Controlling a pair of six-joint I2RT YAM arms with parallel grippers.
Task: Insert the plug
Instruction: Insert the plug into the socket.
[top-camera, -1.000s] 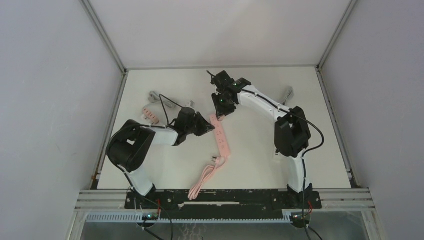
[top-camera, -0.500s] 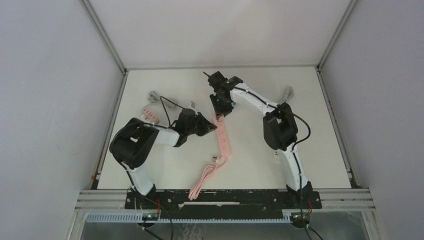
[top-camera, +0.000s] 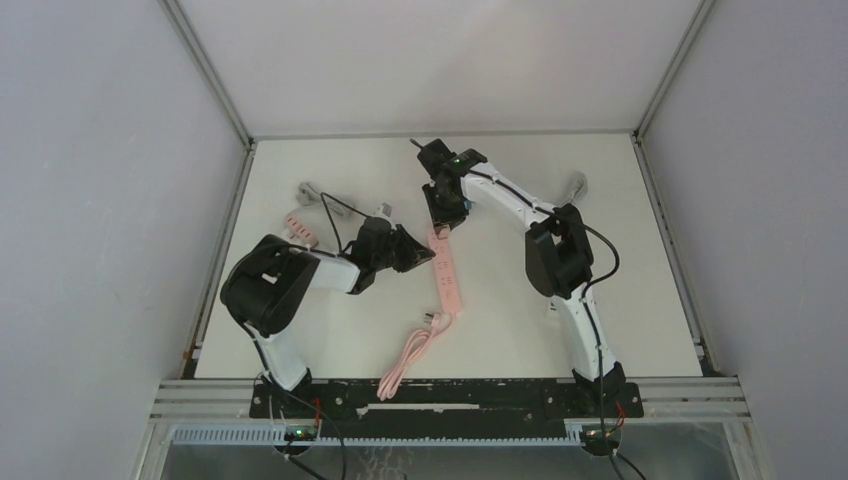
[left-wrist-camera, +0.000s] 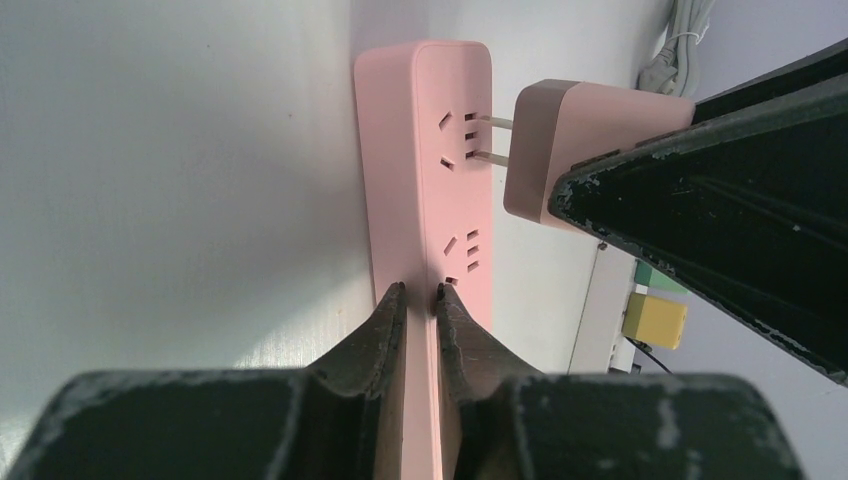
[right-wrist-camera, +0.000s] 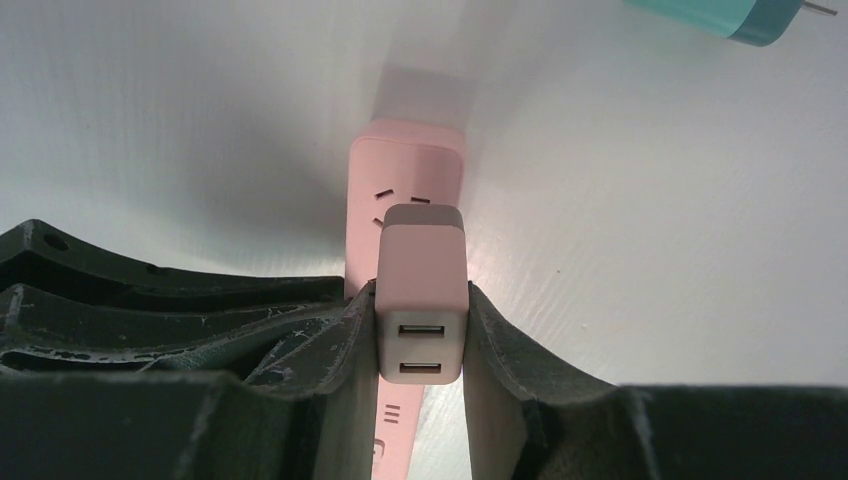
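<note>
A pink power strip (top-camera: 447, 275) lies on the white table, running toward me. My left gripper (left-wrist-camera: 420, 290) is shut on the long edge of the power strip (left-wrist-camera: 425, 170), pink showing between its fingers. My right gripper (right-wrist-camera: 420, 290) is shut on the plug (right-wrist-camera: 422, 250), a pink block charger with two USB ports facing the camera. In the left wrist view the plug (left-wrist-camera: 590, 150) hangs over the strip's far end, its two prongs (left-wrist-camera: 490, 140) reaching the end socket's slots. How deep they sit I cannot tell. The right gripper (top-camera: 440, 215) stands over the strip's far end.
The strip's pink cable (top-camera: 410, 355) coils toward the near edge. A teal plug (right-wrist-camera: 735, 15) lies beyond the strip. At the left lie a small pink socket strip and a grey cable (top-camera: 312, 190). A grey thing (top-camera: 577, 187) rests at the right. Walls enclose the table.
The right arm has lowered its gripper a little, bringing the plug onto the strip's far end. The left arm has barely shifted and keeps its hold.
</note>
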